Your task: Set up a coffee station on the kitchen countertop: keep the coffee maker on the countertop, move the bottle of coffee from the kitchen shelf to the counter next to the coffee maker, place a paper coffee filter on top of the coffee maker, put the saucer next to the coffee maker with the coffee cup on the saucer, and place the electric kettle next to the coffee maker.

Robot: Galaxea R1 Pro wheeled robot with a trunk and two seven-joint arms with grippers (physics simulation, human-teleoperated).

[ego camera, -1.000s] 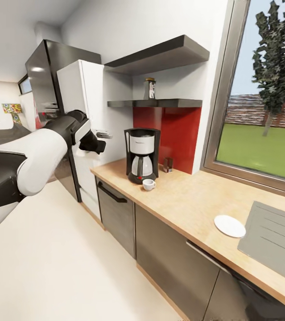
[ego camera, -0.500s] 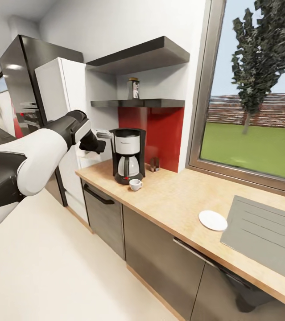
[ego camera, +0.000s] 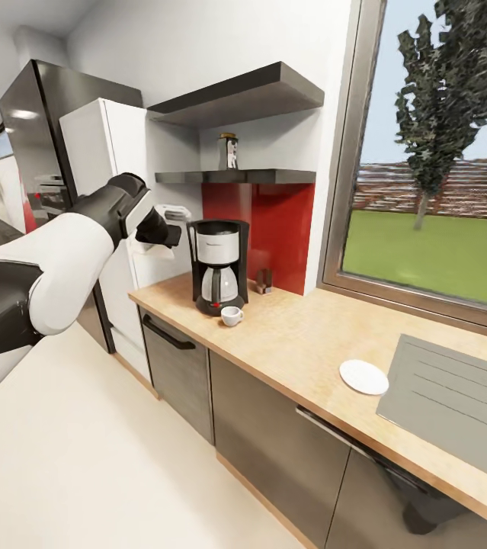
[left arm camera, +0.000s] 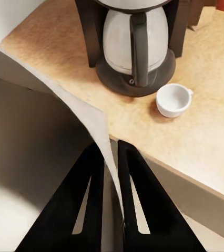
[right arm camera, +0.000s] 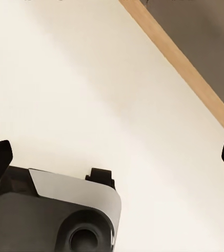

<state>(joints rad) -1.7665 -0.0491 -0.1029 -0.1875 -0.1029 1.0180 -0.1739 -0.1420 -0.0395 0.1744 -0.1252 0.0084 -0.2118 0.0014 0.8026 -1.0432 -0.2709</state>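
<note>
My left gripper (ego camera: 165, 229) is raised just left of the coffee maker (ego camera: 219, 263), near its top, and is shut on the white paper coffee filter (ego camera: 170, 212). In the left wrist view the black fingers (left arm camera: 138, 205) pinch the filter sheet (left arm camera: 64, 100) below the carafe (left arm camera: 130, 47) and the coffee cup (left arm camera: 172, 100). The cup (ego camera: 232, 316) stands on the countertop (ego camera: 304, 335) in front of the machine. The saucer (ego camera: 363, 377) lies farther right, near the sink. The bottle of coffee (ego camera: 229, 151) stands on the kitchen shelf (ego camera: 235, 176). My right gripper (right arm camera: 112, 157) hangs open over the floor. The electric kettle is out of view.
A white fridge (ego camera: 102, 168) stands left of the counter, behind my left arm. A small tan box (ego camera: 264, 280) sits by the red backsplash. The grey sink (ego camera: 456, 404) is at the right, under a large window (ego camera: 441, 152). A second shelf (ego camera: 235, 95) hangs above.
The camera swung toward the counter a second ago, shifting everything left. Since then my left gripper has risen slightly with the filter, toward the coffee maker's top.
</note>
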